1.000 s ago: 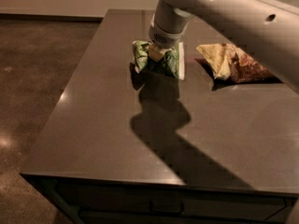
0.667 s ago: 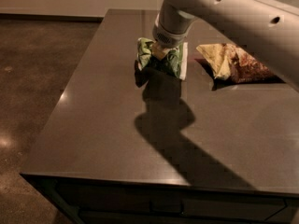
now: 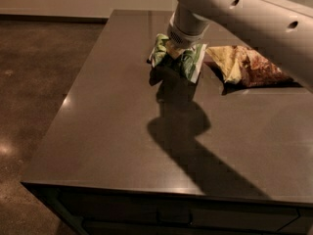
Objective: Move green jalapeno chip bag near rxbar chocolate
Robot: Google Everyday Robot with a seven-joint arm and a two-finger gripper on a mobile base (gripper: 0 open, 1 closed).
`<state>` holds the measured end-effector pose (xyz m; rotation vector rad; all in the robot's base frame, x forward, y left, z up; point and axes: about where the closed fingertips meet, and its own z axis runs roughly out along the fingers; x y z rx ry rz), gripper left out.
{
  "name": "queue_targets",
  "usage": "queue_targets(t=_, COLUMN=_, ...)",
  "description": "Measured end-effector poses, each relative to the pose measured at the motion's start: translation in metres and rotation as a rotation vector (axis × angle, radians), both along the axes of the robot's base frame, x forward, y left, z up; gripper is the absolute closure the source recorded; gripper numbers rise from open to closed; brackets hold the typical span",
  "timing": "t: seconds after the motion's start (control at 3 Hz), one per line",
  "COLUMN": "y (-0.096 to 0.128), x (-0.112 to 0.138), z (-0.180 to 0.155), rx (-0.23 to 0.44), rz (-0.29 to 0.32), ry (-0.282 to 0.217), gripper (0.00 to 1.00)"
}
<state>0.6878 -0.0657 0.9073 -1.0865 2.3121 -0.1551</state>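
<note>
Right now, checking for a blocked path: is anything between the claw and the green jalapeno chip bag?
Nothing visible: the claw sits right on the green jalapeno chip bag. The rxbar chocolate is not in view.

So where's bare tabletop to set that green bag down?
The near half and left side of the table are bare. Crowded at the far right: the gripper holds the green jalapeno chip bag beside the brown-and-yellow chip bag.

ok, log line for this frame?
gripper: shut on green jalapeno chip bag | bag: bunched, far part of table | brown-and-yellow chip bag: beside it | rxbar chocolate: not in view
</note>
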Motion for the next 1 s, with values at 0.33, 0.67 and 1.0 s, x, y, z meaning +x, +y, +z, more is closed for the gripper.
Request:
queue_targets(t=0.33, y=-0.0095, x=0.0031, z=-0.0028, rx=0.012, rz=-0.061, ry=0.002, gripper=1.00)
queue_targets(t=0.67, y=-0.0106, x=0.0064, z=-0.0062, rx=0.003, rz=-0.069, ry=0.015, gripper=0.81)
queue_targets(t=1.0, y=-0.0108, x=0.0086, z=-0.0072, rx=0.000, rz=-0.068, ry=0.024, gripper=0.59)
